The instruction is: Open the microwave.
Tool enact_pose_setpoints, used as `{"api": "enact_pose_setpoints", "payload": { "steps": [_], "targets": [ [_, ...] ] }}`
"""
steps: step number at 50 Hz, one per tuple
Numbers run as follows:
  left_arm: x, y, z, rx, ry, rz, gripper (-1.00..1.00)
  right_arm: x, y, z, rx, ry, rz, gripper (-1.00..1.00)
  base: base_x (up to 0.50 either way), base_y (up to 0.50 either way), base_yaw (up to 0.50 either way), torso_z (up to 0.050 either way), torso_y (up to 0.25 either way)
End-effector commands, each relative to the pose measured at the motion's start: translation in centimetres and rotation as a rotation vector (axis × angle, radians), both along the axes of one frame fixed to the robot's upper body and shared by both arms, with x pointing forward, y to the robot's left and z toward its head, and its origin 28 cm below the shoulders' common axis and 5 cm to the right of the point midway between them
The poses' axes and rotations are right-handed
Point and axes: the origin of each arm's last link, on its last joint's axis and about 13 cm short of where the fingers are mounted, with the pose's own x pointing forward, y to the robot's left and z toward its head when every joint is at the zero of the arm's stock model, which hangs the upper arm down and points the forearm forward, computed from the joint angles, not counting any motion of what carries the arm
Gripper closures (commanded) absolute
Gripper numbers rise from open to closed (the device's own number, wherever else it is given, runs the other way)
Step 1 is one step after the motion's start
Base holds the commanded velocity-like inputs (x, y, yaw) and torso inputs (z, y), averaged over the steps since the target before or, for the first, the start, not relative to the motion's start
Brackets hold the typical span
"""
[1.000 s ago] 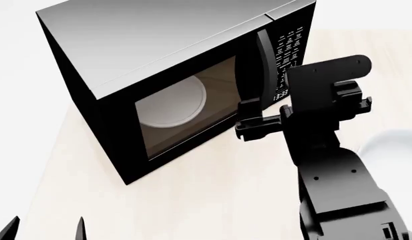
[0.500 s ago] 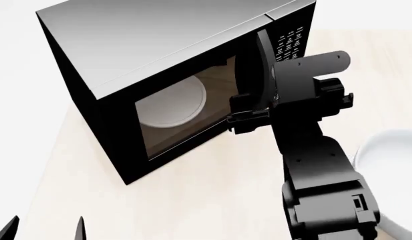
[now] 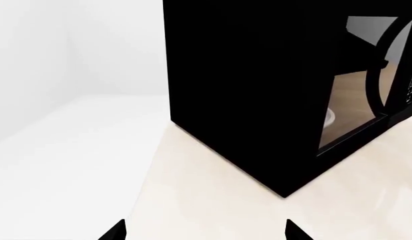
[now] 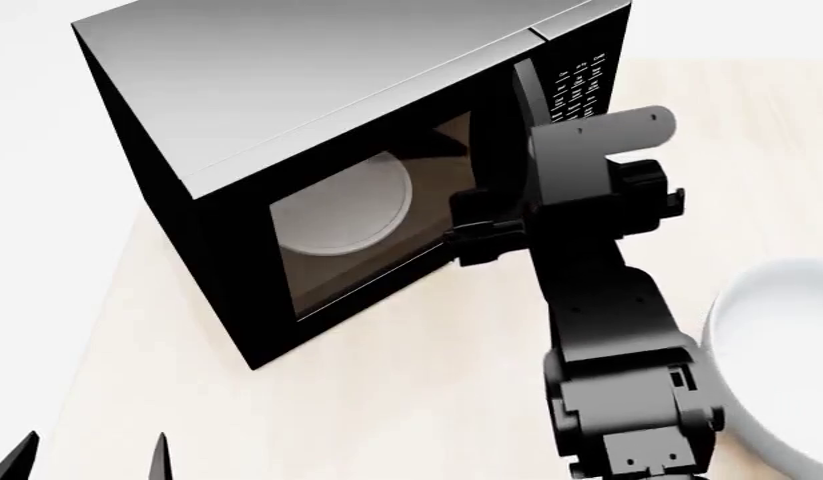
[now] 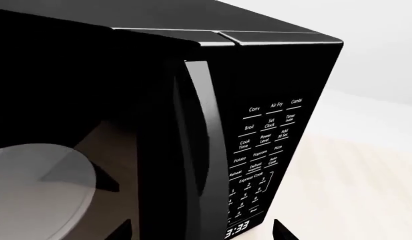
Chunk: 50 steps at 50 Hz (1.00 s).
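right gripper (image 4: 481, 232) nearer microwave (image 4: 318, 150) handle (image 5: 209, 150)

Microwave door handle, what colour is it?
Black, glossy. The handle on the microwave shows best in the right wrist view, beside the white-lettered keypad.

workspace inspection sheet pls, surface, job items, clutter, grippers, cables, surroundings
surface: pale wood-look tabletop, bare in front of the microwave.
job's things: black microwave with grey top; door looks closed or barely cracked; vertical handle beside the keypad; no clock reading visible; white turntable plate visible through the glass.
clutter: part of a white round dish at the table's right edge.
grippers: right gripper at the handle's lower part, grip not clear; left gripper low near the table's front-left, only its fingertips show, apart.
cables: nothing seen.
surroundings: plain white walls and floor.
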Motion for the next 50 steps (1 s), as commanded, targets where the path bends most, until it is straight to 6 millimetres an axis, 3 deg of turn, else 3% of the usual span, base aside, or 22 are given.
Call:
{"api": "enact_pose_setpoints", "payload": {
  "steps": [1, 12, 13, 50],
  "targets": [
    [0.0, 0.1, 0.1, -0.002, 0.001, 0.002, -1.00, 0.6, 0.3, -0.1, -0.006, 0.005, -0.001, -1.00, 0.00, 0.00, 0.00, 0.000, 0.000],
    [-0.1, 0.1, 0.2, 0.000, -0.001, 0.004, -1.00, 0.8, 0.2, 0.0, -0.006, 0.005, -0.006, -1.00, 0.00, 0.00, 0.00, 0.000, 0.000],
    [-0.1, 0.1, 0.2, 0.000, -0.001, 0.004, -1.00, 0.8, 0.2, 0.0, -0.011, 0.003, -0.008, 1.00, 0.00, 0.00, 0.00, 0.000, 0.000],
    [0.0, 0.0, 0.0, 0.005, -0.004, 0.003, -1.00, -5.1, 0.7, -1.1, -0.021, -0.047, 0.039, 1.00, 0.00, 0.00, 0.00, 0.000, 0.000]
  ]
}}
